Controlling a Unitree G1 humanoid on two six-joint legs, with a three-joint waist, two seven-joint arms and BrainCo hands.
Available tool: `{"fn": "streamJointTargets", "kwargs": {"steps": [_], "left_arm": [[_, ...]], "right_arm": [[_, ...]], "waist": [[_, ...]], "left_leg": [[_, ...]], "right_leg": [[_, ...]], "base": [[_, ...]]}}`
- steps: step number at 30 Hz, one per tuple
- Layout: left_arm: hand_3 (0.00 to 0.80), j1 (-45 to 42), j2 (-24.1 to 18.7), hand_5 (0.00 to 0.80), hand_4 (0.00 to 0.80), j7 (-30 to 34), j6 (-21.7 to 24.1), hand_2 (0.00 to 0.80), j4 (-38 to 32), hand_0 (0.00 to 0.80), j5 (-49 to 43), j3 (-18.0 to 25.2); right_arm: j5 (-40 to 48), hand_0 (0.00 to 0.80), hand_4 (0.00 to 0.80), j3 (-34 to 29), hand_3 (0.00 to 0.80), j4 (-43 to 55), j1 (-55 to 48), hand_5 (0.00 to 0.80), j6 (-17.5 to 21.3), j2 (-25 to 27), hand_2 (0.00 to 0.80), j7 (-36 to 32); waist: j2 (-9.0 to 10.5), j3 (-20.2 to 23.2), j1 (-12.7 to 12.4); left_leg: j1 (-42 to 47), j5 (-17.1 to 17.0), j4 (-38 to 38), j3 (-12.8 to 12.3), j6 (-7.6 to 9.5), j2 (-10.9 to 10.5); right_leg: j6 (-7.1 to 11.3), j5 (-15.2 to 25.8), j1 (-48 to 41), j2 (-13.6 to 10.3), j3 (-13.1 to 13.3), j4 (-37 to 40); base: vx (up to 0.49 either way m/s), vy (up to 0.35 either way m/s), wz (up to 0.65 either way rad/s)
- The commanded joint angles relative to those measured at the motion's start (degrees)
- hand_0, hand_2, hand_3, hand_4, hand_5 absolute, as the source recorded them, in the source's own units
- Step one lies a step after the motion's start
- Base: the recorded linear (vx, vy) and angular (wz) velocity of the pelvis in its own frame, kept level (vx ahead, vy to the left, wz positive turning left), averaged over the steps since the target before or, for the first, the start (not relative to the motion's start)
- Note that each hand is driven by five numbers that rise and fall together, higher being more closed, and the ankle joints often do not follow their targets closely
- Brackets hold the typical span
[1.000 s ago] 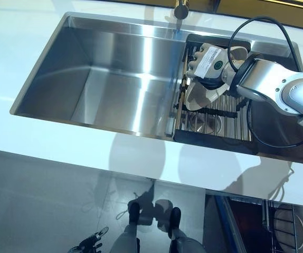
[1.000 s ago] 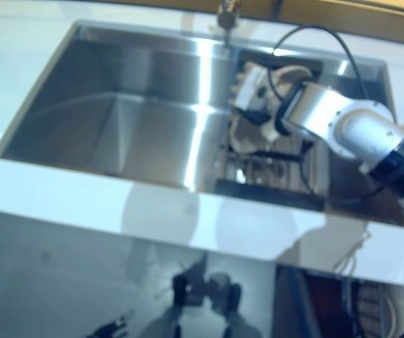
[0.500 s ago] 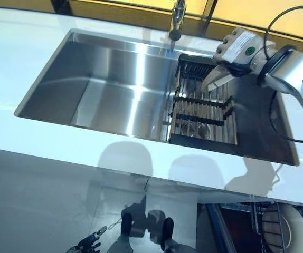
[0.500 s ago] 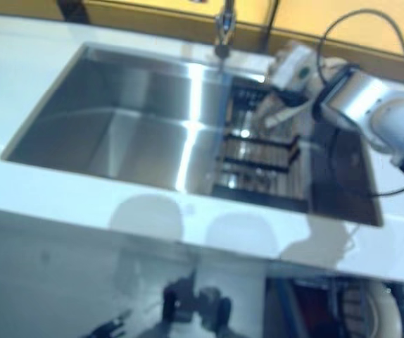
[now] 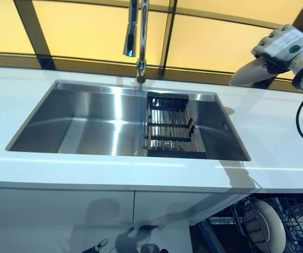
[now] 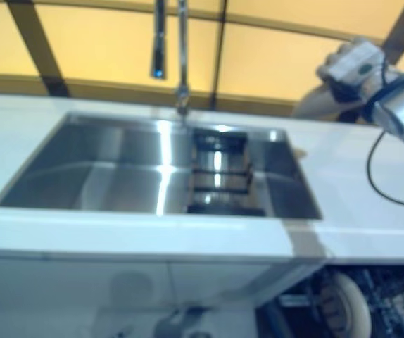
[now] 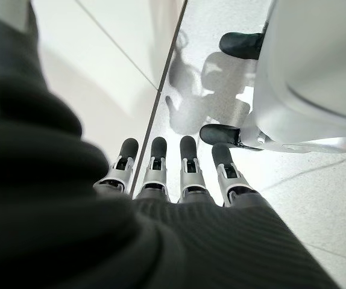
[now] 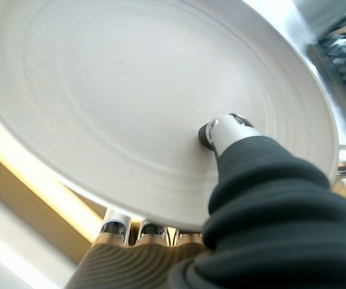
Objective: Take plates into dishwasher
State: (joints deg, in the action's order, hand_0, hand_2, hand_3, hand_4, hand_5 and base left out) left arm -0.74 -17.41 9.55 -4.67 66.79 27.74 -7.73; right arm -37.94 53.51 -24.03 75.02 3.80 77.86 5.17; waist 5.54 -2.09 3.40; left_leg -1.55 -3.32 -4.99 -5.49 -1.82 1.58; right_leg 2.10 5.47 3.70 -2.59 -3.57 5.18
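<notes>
A white plate (image 8: 131, 102) is pinched in my right hand (image 5: 278, 45), thumb (image 8: 224, 129) on its face and fingers (image 8: 140, 229) under its rim. Hand and plate (image 5: 246, 74) hang in the air above the white counter, to the right of the sink and well above it. The open dishwasher's wire rack (image 5: 299, 221) shows at the lower right, below the counter's edge, with another white plate (image 5: 265, 226) standing in it. My left hand (image 7: 161, 162) hangs well above the floor with straight fingers and holds nothing; it also peeks in as a left hand (image 5: 96, 246) at the bottom edge.
A steel sink (image 5: 88, 121) is set in the white counter (image 5: 278, 137). A black dish rack (image 5: 168, 126) sits in the sink's right part, with no dishes in it. A tall faucet (image 5: 140, 37) rises behind the sink. White cabinet fronts (image 5: 62, 211) run below the counter.
My right hand has lifted the plate out of the sink's black rack and carried it up and to the right, over the counter. The camera has tilted up too.
</notes>
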Motion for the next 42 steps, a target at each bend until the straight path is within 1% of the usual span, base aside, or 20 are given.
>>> {"fn": "streamJointTargets", "kwargs": {"steps": [1,3,4,5,6,7,9,12,15,17,22,26,31,34,36,38,40,42], "left_arm": [[0.0,0.7,-0.7,0.0,0.0,0.3,-0.1,0.0,3.2,0.0,-1.2,-0.6],[0.0,0.5,-0.6,0.0,0.0,0.3,-0.3,0.0,3.2,0.0,-0.8,-0.3],[0.0,0.6,-0.4,0.0,0.0,0.3,-0.6,0.0,3.2,0.0,-0.5,-0.1],[0.0,0.6,-0.5,0.0,0.0,0.3,-0.6,0.0,3.2,0.0,-0.1,-0.2],[0.0,0.3,0.1,0.0,0.0,0.4,-0.6,0.0,3.2,0.0,-0.1,-0.1],[0.0,0.0,0.1,0.0,0.0,0.4,-0.4,0.0,3.3,0.0,-0.1,-0.1],[0.0,-0.7,0.2,0.0,0.0,0.4,0.0,0.0,3.5,0.0,-0.2,0.0],[0.0,-0.9,-0.2,0.0,0.0,0.8,0.0,0.0,3.8,0.0,-0.3,0.2],[0.0,-0.9,-0.3,0.0,0.0,0.9,-0.3,0.0,3.9,0.0,-0.3,0.1],[0.0,-0.9,-0.5,0.0,0.0,0.9,-0.4,0.0,4.0,0.0,-0.4,-0.1],[0.0,-1.1,-0.5,0.0,0.0,0.8,0.4,0.0,4.2,0.0,-1.1,-0.3],[0.0,-0.7,-0.6,0.0,0.0,0.9,0.3,0.0,3.8,0.0,-1.3,-0.5],[0.0,0.0,-1.0,0.0,0.0,1.0,0.0,0.0,3.8,0.0,-2.3,-0.5],[0.0,0.1,-1.0,0.0,0.0,1.3,-0.1,0.0,3.9,0.0,-3.4,-0.3],[0.0,0.2,-1.1,0.0,0.0,1.3,-0.2,0.0,3.8,0.0,-4.0,-0.4],[0.0,0.3,-1.2,0.0,0.0,1.2,-0.4,0.0,3.5,0.0,-4.2,-0.5],[0.0,0.4,-1.3,0.0,0.0,1.3,-0.4,0.0,3.4,0.0,-4.3,-0.5],[0.0,0.3,-1.2,0.0,0.0,1.3,-0.2,0.0,3.2,0.0,-4.1,-0.3]], "right_arm": [[10.6,0.8,0.8,-8.9,0.8,-6.1,-1.7,0.8,-5.3,6.7,0.8,3.8],[15.5,0.8,0.8,-14.5,0.8,-7.3,-7.0,0.8,-4.9,8.3,0.8,4.2],[16.7,0.8,0.8,-18.7,0.8,-8.1,-11.3,0.8,-4.2,8.8,0.8,4.3],[17.2,0.8,0.8,-22.0,0.8,-8.0,-14.7,0.8,-4.1,9.1,0.8,4.3],[18.5,0.8,0.8,-24.9,0.8,-8.7,-18.2,0.8,-4.2,9.2,0.8,4.4],[19.0,0.8,0.8,-32.0,0.8,-8.9,-25.9,0.8,-3.8,9.3,0.8,4.8],[21.0,0.8,0.8,-41.2,0.8,-9.6,-36.3,0.8,-4.0,9.0,0.8,5.6],[24.2,0.8,0.8,-52.6,0.8,-11.1,-48.5,0.8,-3.4,8.5,0.8,6.6],[25.5,0.8,0.8,-61.4,0.8,-11.7,-58.4,0.8,-2.9,6.5,0.8,7.0],[26.3,0.8,0.8,-65.2,0.8,-11.2,-62.8,0.8,-3.1,5.4,0.8,6.9],[26.3,0.8,0.8,-69.9,0.8,-11.7,-69.1,0.8,-2.4,2.6,0.8,7.7],[27.4,0.8,0.8,-72.3,0.8,-11.8,-72.9,0.8,-2.8,0.1,0.8,8.3],[28.1,0.8,0.8,-72.9,0.8,-10.5,-75.3,0.8,-2.8,-4.0,0.8,8.2],[29.5,0.8,0.8,-72.0,0.8,-9.2,-75.1,0.8,-3.7,-6.5,0.8,8.6],[29.9,0.8,0.8,-70.7,0.8,-8.5,-74.1,0.8,-4.5,-8.1,0.8,8.4],[30.5,0.8,0.8,-69.0,0.8,-6.3,-72.4,0.8,-6.6,-11.1,0.8,7.9],[30.6,0.8,0.8,-68.2,0.8,-5.5,-71.6,0.8,-7.6,-12.3,0.8,7.6],[30.8,0.8,0.8,-66.5,0.8,-4.3,-70.0,0.8,-10.8,-14.7,0.8,7.0]], "waist": [[0.65,1.6,1.0],[0.43,2.0,1.9],[0.12,2.1,2.5],[0.14,2.1,2.8],[-0.36,2.2,3.6],[-0.25,2.2,4.0],[-0.4,2.3,4.9],[-0.49,2.3,5.8],[-0.69,1.8,6.5],[-0.85,1.6,6.9],[-1.18,1.2,7.5],[-1.47,0.7,7.8],[-1.85,0.1,8.1],[-2.2,-0.2,8.2],[-2.53,-0.5,8.2],[-3.08,-1.0,8.3],[-3.34,-1.2,8.3],[-3.94,-1.6,8.4]], "left_leg": [[2.6,6.5,0.0,-1.2,3.05,-2.2],[3.2,6.7,0.0,-2.0,3.03,-1.9],[3.4,6.9,0.0,-2.4,3.07,-1.8],[3.6,6.9,0.0,-2.6,3.09,-1.7],[3.8,7.0,0.0,-3.0,3.11,-1.6],[4.0,7.1,0.0,-3.5,3.1,-1.5],[4.3,7.1,0.0,-4.2,3.13,-1.3],[4.5,7.2,0.0,-5.4,3.18,-1.0],[4.8,7.2,0.0,-6.4,3.23,-0.7],[5.1,7.3,0.0,-7.0,3.31,-0.5],[5.4,7.4,0.0,-8.0,3.35,-0.3],[5.1,7.4,0.0,-8.6,3.35,0.0],[5.0,7.3,0.0,-8.9,3.37,0.1],[5.1,7.4,0.0,-9.1,3.47,0.2],[5.2,7.4,0.0,-9.1,3.46,0.2],[5.1,7.3,0.0,-9.1,3.45,0.1],[5.1,7.3,0.0,-9.1,3.45,0.1],[5.2,7.3,0.0,-9.3,3.44,0.0]], "right_leg": [[3.26,-3.6,-3.1,2.3,1.2,-0.2],[3.29,-3.5,-3.3,2.6,2.0,-0.2],[3.32,-3.4,-3.4,2.7,2.4,-0.2],[3.31,-3.4,-3.5,2.8,2.8,-0.2],[3.32,-3.4,-3.5,2.9,3.2,-0.2],[3.31,-3.4,-3.6,3.1,3.7,-0.2],[3.26,-3.2,-3.7,3.4,4.3,-0.2],[3.25,-3.0,-3.5,3.6,4.9,-0.2],[3.21,-2.8,-3.5,3.8,5.2,-0.2],[3.12,-2.7,-3.5,3.9,5.5,-0.2],[3.08,-2.6,-3.3,4.2,6.2,-0.2],[3.1,-2.4,-2.8,4.3,6.5,-0.2],[3.04,-2.2,-2.4,4.3,6.3,-0.2],[3.04,-2.1,-2.4,4.2,6.3,-0.2],[3.04,-2.2,-2.5,4.1,6.1,-0.2],[2.98,-2.1,-2.3,4.1,6.1,-0.2],[2.94,-2.1,-2.2,4.0,6.0,-0.2],[2.9,-2.1,-2.1,4.0,5.8,-0.2]], "base": [[0.036,-0.02,-0.23],[0.023,-0.019,-0.25],[0.011,-0.015,-0.2],[0.007,-0.02,-0.14],[0.002,-0.028,-0.19],[0.001,-0.042,-0.2],[-0.001,-0.048,-0.26],[-0.018,-0.055,-0.22],[-0.022,-0.062,-0.19],[0.001,-0.058,-0.19],[0.011,-0.06,-0.15],[0.001,-0.063,-0.03],[-0.002,-0.066,-0.01],[-0.005,-0.061,-0.01],[-0.016,-0.055,-0.01],[-0.032,-0.048,-0.01],[-0.025,-0.029,-0.03],[-0.039,-0.035,-0.04]]}}
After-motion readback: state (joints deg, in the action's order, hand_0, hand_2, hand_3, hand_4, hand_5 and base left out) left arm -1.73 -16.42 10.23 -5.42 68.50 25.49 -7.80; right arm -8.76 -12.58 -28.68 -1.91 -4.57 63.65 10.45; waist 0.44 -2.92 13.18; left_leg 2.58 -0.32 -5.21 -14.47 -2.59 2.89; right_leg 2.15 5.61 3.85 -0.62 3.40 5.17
